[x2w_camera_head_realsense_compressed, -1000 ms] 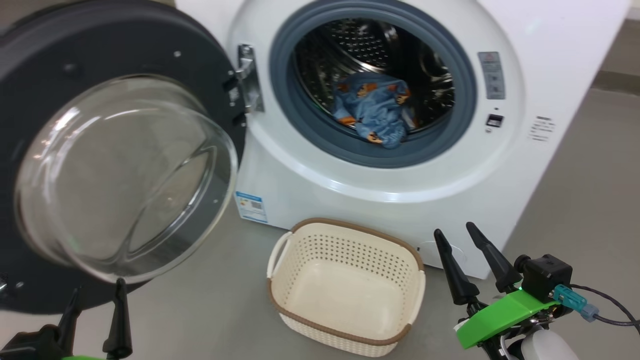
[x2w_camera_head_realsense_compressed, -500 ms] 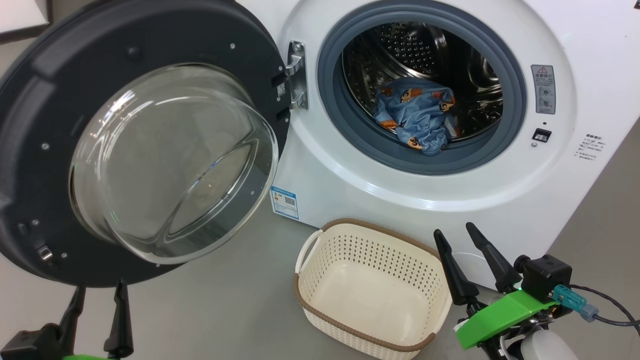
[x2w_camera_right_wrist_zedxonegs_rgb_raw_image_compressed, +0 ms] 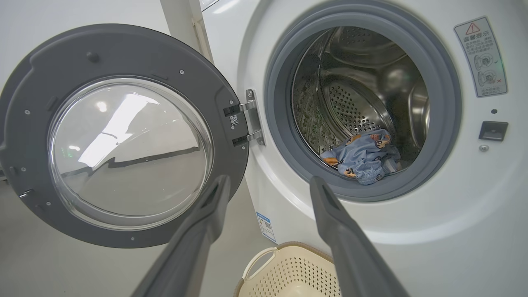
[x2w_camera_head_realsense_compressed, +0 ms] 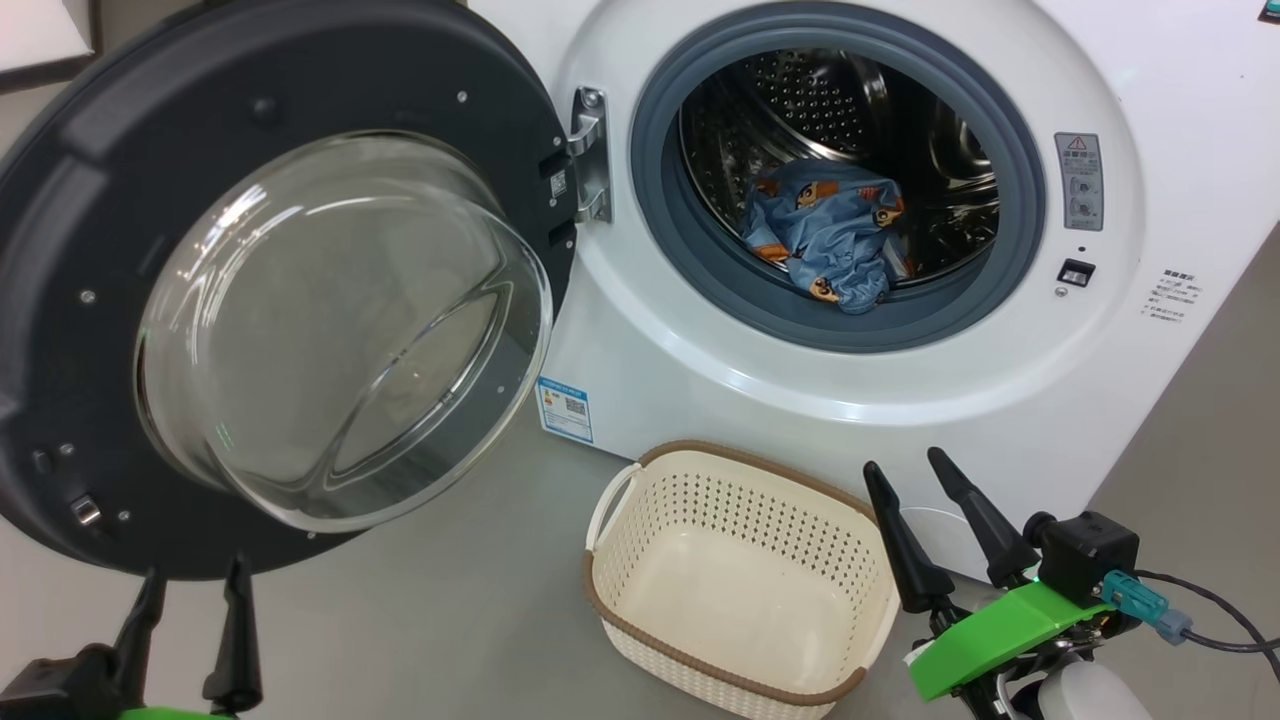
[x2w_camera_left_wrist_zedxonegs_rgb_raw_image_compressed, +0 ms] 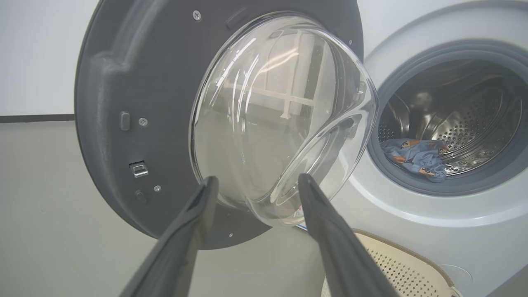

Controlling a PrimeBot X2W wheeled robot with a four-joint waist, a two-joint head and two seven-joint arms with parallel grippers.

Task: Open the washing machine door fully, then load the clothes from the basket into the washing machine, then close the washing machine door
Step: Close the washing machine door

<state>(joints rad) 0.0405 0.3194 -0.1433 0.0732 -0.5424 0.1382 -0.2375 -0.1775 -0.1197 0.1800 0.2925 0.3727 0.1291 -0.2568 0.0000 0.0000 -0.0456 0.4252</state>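
The white washing machine [x2w_camera_head_realsense_compressed: 1180, 90] stands with its round door [x2w_camera_head_realsense_compressed: 60, 230] swung wide to the left, dark inner face and glass bowl toward me. Light blue clothes [x2w_camera_head_realsense_compressed: 825, 240] with orange bear prints lie in the steel drum, just behind the grey gasket; they also show as clothes [x2w_camera_left_wrist_zedxonegs_rgb_raw_image_compressed: 414, 159] and clothes [x2w_camera_right_wrist_zedxonegs_rgb_raw_image_compressed: 365, 159]. The cream basket [x2w_camera_head_realsense_compressed: 740, 585] sits on the floor below the opening with nothing in it. My left gripper [x2w_camera_head_realsense_compressed: 195, 585] is open, low beneath the door's bottom edge. My right gripper [x2w_camera_head_realsense_compressed: 910, 470] is open, just right of the basket.
Grey floor [x2w_camera_head_realsense_compressed: 440, 600] spreads between the door and the basket. A blue label sticker [x2w_camera_head_realsense_compressed: 566, 408] marks the washer's lower front. The door latch slot [x2w_camera_head_realsense_compressed: 1075, 272] sits right of the opening. A cable [x2w_camera_head_realsense_compressed: 1210, 600] trails from my right wrist.
The head camera has swung, so the whole scene shifted right in the picture. Both grippers stay open in the same spots; door, clothes and basket look unmoved.
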